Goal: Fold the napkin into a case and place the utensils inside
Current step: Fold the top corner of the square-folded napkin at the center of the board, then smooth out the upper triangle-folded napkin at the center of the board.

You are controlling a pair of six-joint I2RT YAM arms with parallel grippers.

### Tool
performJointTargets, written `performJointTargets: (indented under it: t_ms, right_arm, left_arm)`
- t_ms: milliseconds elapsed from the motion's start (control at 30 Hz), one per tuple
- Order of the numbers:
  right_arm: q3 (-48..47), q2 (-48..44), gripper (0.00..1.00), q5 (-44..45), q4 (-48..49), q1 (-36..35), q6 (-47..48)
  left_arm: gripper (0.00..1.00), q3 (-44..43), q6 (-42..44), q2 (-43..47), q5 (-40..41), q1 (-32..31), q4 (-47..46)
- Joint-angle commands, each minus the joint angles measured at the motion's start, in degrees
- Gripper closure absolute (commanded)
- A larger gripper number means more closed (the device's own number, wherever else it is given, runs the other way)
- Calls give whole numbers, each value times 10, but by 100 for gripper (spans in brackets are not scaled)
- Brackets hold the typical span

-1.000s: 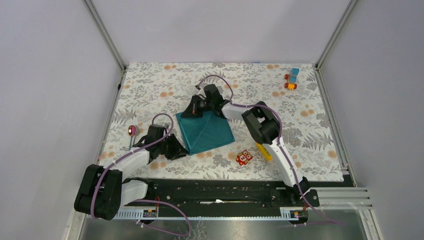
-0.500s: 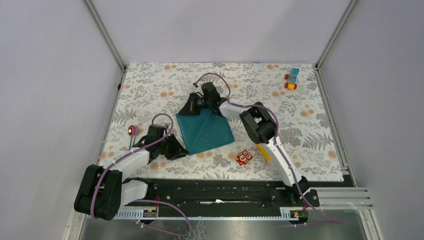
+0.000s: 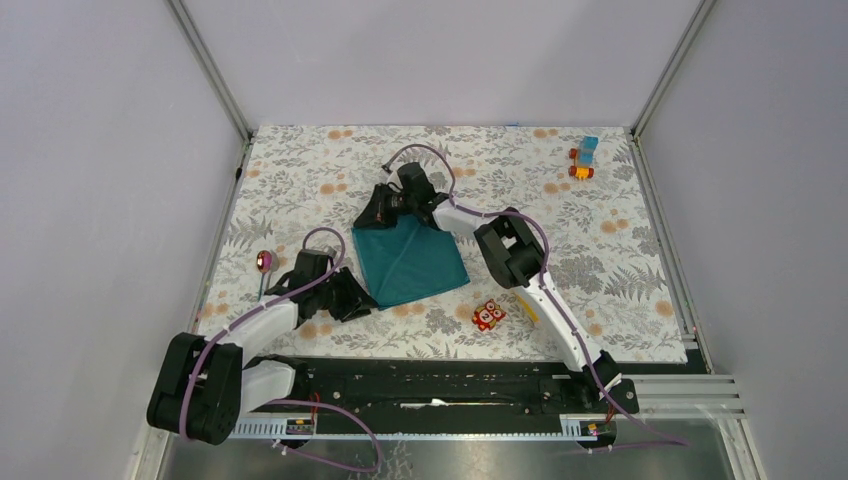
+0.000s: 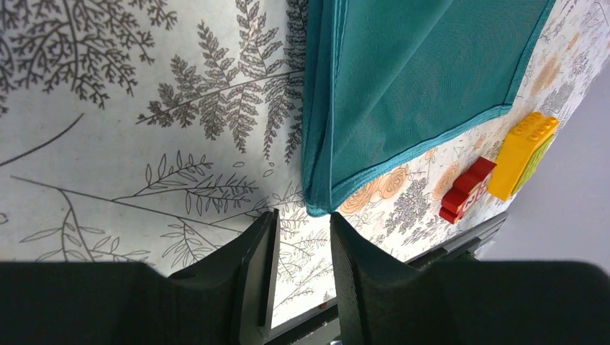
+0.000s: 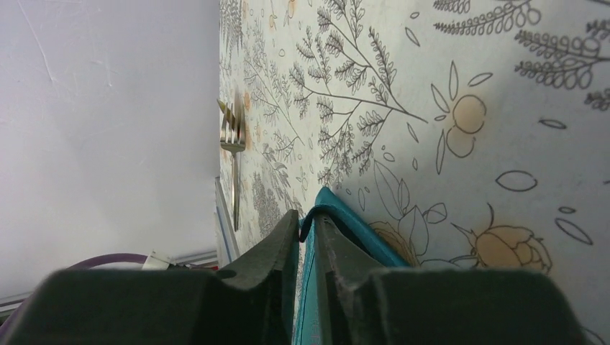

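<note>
Spoon (image 3: 264, 262) sits way out left, pink bowl toward the far side, thin handle running back toward the near edge. Left gripper (image 4: 302, 223) is low over the table (image 3: 620, 250), jaws partly apart with nothing in them (the near corner of the napkin (image 3: 415, 265) pokes out just past the tips). That cloth lies flat and folded in the middle, turned slightly askew. Right gripper (image 5: 308, 219) is at its far-left corner, jaws a sliver apart with the hem between them; can't tell if it's actually pinched.

The napkin (image 3: 410, 262) was plain teal on a white tablecloth (image 3: 620, 250) printed with grey ferns and orange blossoms. Off the napkin's near right corner sat a red owl toy (image 3: 488, 315) and a yellow block (image 4: 519, 153). Left of the napkin lay a spoon (image 3: 264, 261) with a pink-red bowl.
</note>
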State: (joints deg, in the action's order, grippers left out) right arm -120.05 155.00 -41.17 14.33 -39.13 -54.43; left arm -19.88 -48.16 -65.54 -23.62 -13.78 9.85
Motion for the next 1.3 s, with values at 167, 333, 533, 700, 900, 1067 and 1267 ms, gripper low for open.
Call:
performJointTargets:
  t_ms: [167,333,533,700,900,1067,1267]
  right_arm:
    - [-55,-35,58,-12,-64,-7,37]
    - [-28,-127,31,-20,-138,-4,93]
    - [121,-256,23,-21,-156,26,155]
    - [209,-278,32,-47,-116,71,155]
    - [195,-230,56,-89,-92,98,154]
    - [163,-170,63,-106,-69,110,142]
    - [147,-125,67,-90,-63,128,138]
  left_arm:
    - [58,-23,-11,40,10,-1,67]
    - [55,-25,-29,77,-15,-1,86]
    - [52,-70,-31,129,-22,-1,139]
    - [55,-123,-19,105,-28,0,113]
    - [80,-157,3,-14,-38,-1,41]
    - [87,-127,4,-77,-53,-1,-31]
    - [90,-61,-16,-106,-76,-1,-102]
